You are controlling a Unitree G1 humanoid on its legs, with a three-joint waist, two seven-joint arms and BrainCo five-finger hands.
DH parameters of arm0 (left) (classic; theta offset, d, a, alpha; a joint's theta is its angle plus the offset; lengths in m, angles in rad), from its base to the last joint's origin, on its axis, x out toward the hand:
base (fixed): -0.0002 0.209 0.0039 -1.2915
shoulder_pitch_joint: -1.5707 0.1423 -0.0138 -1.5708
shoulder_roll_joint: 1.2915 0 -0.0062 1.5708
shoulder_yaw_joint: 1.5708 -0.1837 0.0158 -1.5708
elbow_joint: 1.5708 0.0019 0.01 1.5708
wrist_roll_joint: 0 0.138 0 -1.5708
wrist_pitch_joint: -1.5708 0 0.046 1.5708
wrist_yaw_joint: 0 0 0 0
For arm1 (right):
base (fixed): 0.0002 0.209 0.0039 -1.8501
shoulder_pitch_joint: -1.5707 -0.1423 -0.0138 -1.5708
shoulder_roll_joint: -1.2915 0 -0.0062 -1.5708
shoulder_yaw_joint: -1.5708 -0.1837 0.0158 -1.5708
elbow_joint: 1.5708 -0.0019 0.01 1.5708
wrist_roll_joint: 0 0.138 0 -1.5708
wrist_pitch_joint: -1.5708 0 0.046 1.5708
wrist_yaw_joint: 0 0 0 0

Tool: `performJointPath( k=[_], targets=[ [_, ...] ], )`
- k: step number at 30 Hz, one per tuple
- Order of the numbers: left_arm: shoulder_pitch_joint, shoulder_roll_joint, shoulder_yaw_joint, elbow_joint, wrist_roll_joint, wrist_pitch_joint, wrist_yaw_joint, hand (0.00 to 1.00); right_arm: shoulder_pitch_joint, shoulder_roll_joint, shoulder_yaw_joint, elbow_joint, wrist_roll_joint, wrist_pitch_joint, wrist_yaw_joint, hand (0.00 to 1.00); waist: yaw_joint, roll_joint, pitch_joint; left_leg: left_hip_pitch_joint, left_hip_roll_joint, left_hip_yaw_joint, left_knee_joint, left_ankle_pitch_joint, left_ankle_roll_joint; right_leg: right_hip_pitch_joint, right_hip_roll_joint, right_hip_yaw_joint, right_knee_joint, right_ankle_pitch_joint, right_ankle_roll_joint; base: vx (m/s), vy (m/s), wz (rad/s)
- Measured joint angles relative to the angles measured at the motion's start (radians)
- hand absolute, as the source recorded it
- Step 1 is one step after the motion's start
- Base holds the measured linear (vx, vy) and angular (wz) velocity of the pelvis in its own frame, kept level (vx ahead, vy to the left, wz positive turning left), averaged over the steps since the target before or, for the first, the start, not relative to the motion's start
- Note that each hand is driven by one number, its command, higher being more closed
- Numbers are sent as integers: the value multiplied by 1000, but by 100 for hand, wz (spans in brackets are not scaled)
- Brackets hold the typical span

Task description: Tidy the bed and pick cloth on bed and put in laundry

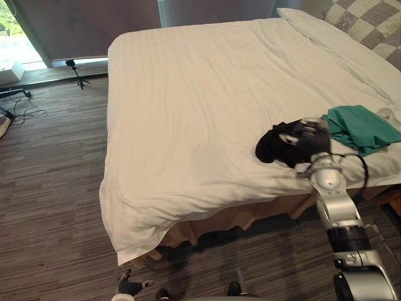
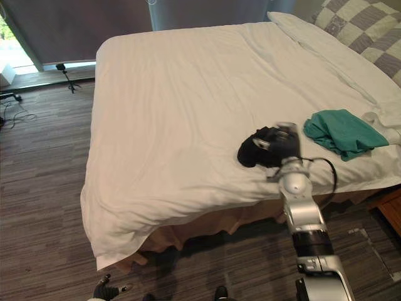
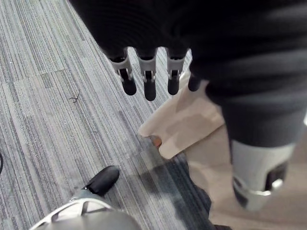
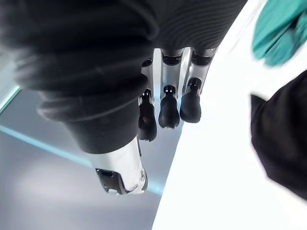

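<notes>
A crumpled black cloth point(image 1: 274, 143) lies on the white duvet point(image 1: 200, 94) near the bed's front right edge. A teal cloth point(image 1: 360, 127) lies just to its right. My right hand point(image 1: 311, 139) hovers at the black cloth's right side, between the two cloths. In the right wrist view its fingers point(image 4: 169, 103) are relaxed and hold nothing, with the black cloth point(image 4: 280, 143) beside them. My left hand point(image 1: 128, 287) hangs low by the bed's front corner, its fingers point(image 3: 148, 76) straight above the floor.
Checkered pillows point(image 1: 369, 22) and a white pillow point(image 1: 338, 44) lie at the head of the bed, far right. A beige bed skirt point(image 3: 187, 124) hangs below the duvet. A small tripod point(image 1: 76, 72) stands on the floor by the window. A wooden piece of furniture point(image 1: 393, 200) is at the right edge.
</notes>
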Motion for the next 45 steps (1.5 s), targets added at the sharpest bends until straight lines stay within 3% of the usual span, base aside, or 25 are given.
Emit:
performJointPath(
  k=[3,5,8,10,15,19,20,26,30,33,37,41,44,45],
  targets=[
    [-17,-4,-22,29,-20,-1,-1,0,-80,45,98,-2,107,-6,81,100,30,-1,1,-8,1,-14,0,4,6,2,-1,-19,0,2,-3,-15,-16,14],
    [-39,-5,-29,37,-38,-2,0,0,-121,120,171,-2,187,2,118,100,42,-7,25,-25,1,-40,0,14,13,1,-3,-46,0,3,-4,-51,-20,38],
    [-85,0,-37,46,-62,-2,5,0,-182,237,280,10,263,6,144,100,52,-11,106,-63,2,-78,0,29,15,-12,-4,-74,0,7,-10,-89,-15,35],
    [-126,1,-39,45,-83,-2,23,0,-218,311,339,47,273,2,163,100,77,-10,167,-106,2,-88,0,47,22,-51,-4,-82,2,22,-17,-118,-3,18],
    [-211,14,-67,43,-117,-2,62,0,-289,403,421,185,270,0,222,100,97,2,338,-210,-3,-114,0,90,41,-144,-10,-106,21,52,-25,-131,21,20],
    [-254,16,-140,53,-137,-8,94,0,-287,403,468,347,241,-2,258,100,99,46,379,-298,-22,-126,0,107,59,-232,-27,-107,25,76,-20,-32,49,4],
    [-282,16,-171,65,-152,-15,102,0,-287,403,473,383,219,-9,264,100,98,68,391,-329,-30,-135,0,112,67,-260,-34,-110,25,84,-17,-4,47,6],
    [-373,8,-292,67,-178,-46,110,0,-305,403,459,537,216,-56,262,100,106,142,420,-430,-48,-158,0,131,85,-349,-53,-128,23,105,-13,-8,47,13],
    [-457,-40,-422,62,-244,-45,112,0,-407,369,369,713,214,-90,285,100,160,234,408,-533,-68,-181,1,162,97,-441,-77,-146,21,123,-3,-16,40,14],
    [-468,-42,-458,60,-274,-45,112,0,-440,344,343,830,228,-107,306,100,187,247,399,-556,-78,-200,1,175,91,-464,-89,-146,21,129,-1,-7,24,6],
    [-447,-40,-495,63,-274,-70,115,0,-491,223,300,1040,341,-115,330,100,223,280,375,-569,-101,-224,1,183,84,-481,-117,-135,17,139,12,-12,37,3],
    [-399,-33,-451,65,-273,-112,115,0,-475,194,203,1099,390,-110,405,100,201,280,375,-531,-126,-248,1,176,86,-459,-140,-111,9,161,26,-6,51,-14],
    [-315,-33,-352,58,-248,-158,80,0,-344,159,101,1062,372,-98,451,100,147,272,381,-444,-136,-249,1,132,93,-370,-143,-99,-8,168,34,1,50,-15],
    [-270,-30,-284,52,-224,-170,75,0,-239,153,65,956,370,-106,479,100,110,248,397,-393,-138,-243,1,115,88,-321,-143,-93,-20,163,31,15,19,-16]
  ],
)
